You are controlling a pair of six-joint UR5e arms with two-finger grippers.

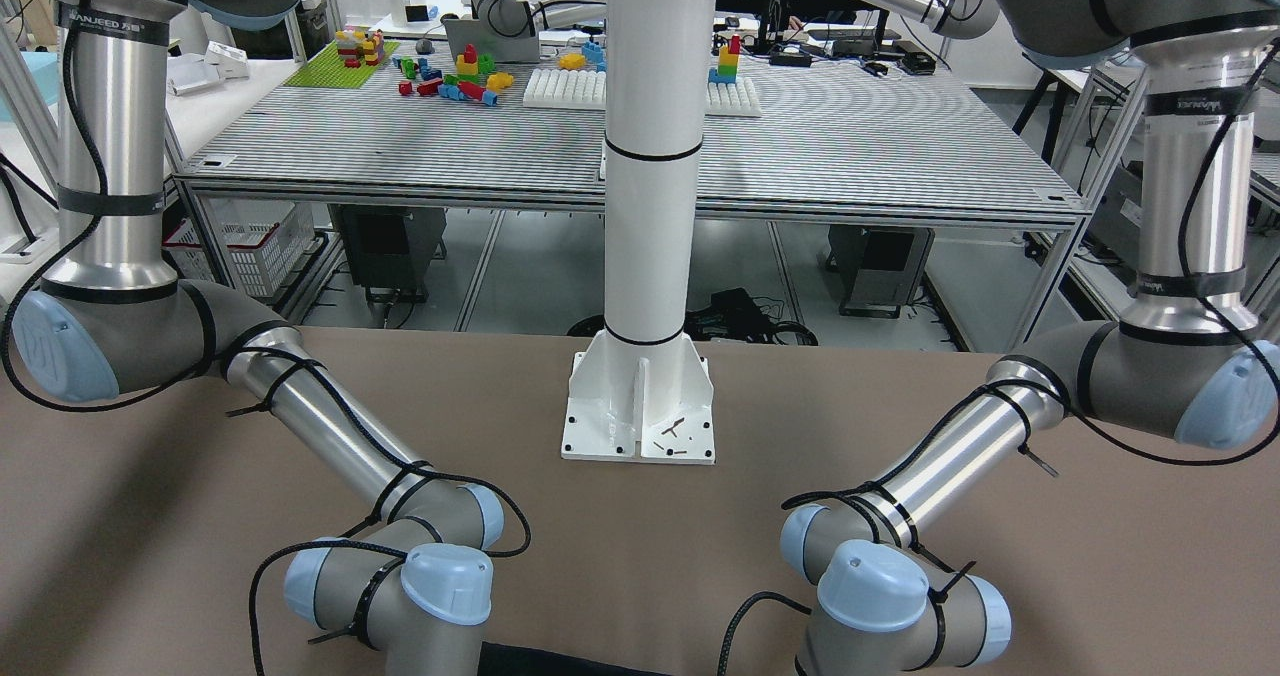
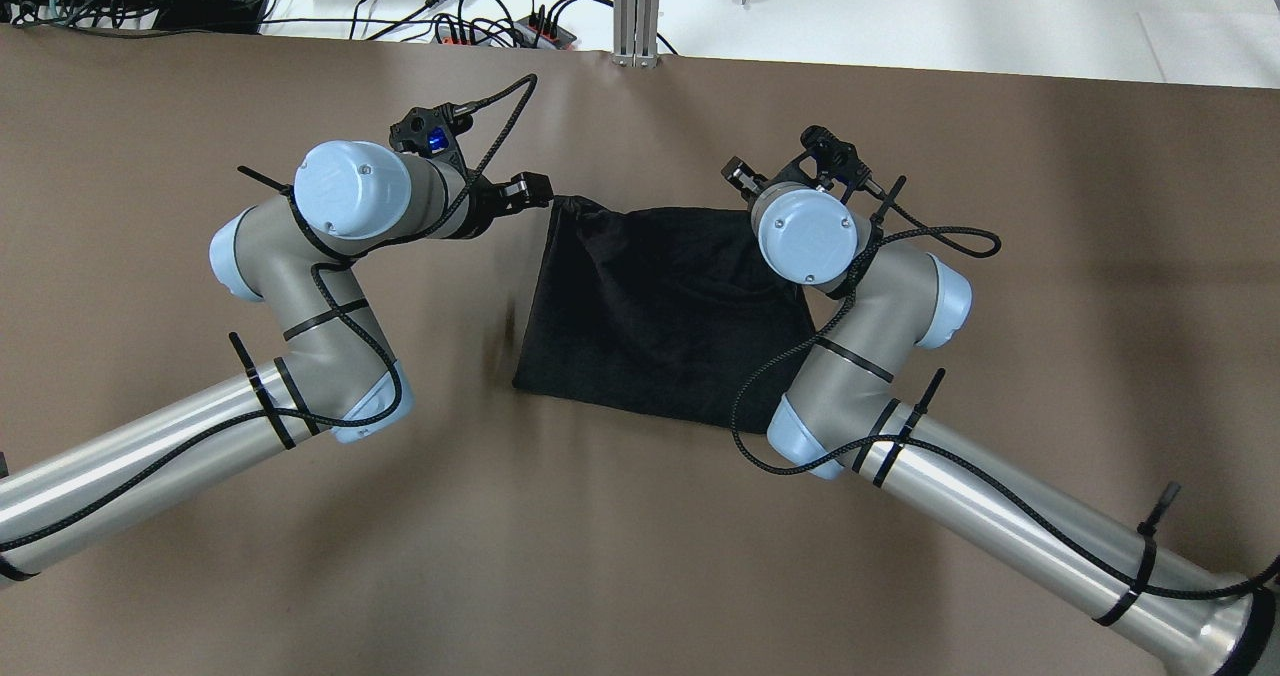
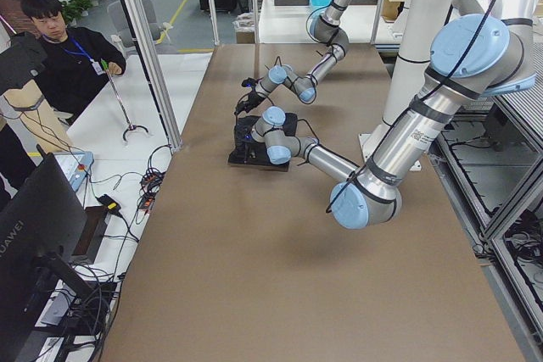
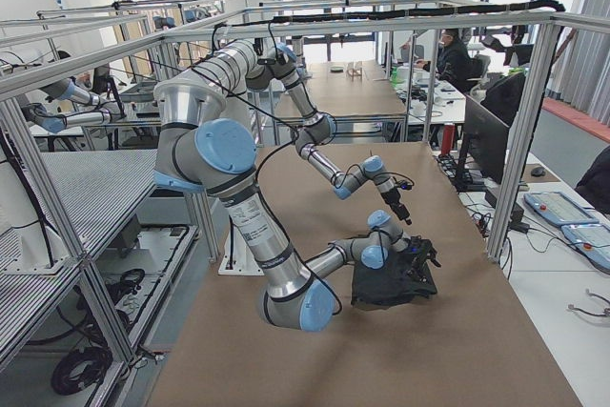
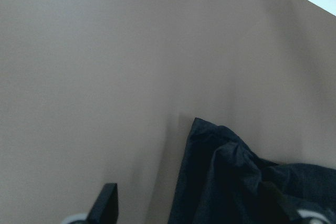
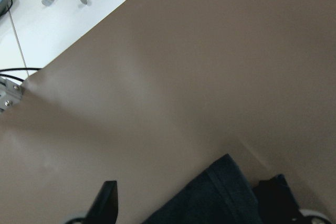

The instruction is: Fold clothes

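The black clothes lie on the tabletop between the two arms. My left gripper and right gripper each straddle a far corner, jaws spread wide. I judge they have just let go of the cloth and are drawing away, leaving it on the table.

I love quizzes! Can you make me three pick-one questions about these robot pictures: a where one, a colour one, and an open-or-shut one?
1. Where is the cloth?
A) on the brown table, between the two arms
B) on the floor
C) draped over a chair

2. What colour is the cloth?
A) red
B) black
C) white

3. How do the left gripper jaws stand?
A) wide apart
B) pressed tight together
C) clamped on a toy block

Answers:
1 A: the overhead view shows it lying on the table between the arms.
2 B: it looks plain black from overhead.
3 A: the left wrist view shows them far apart.
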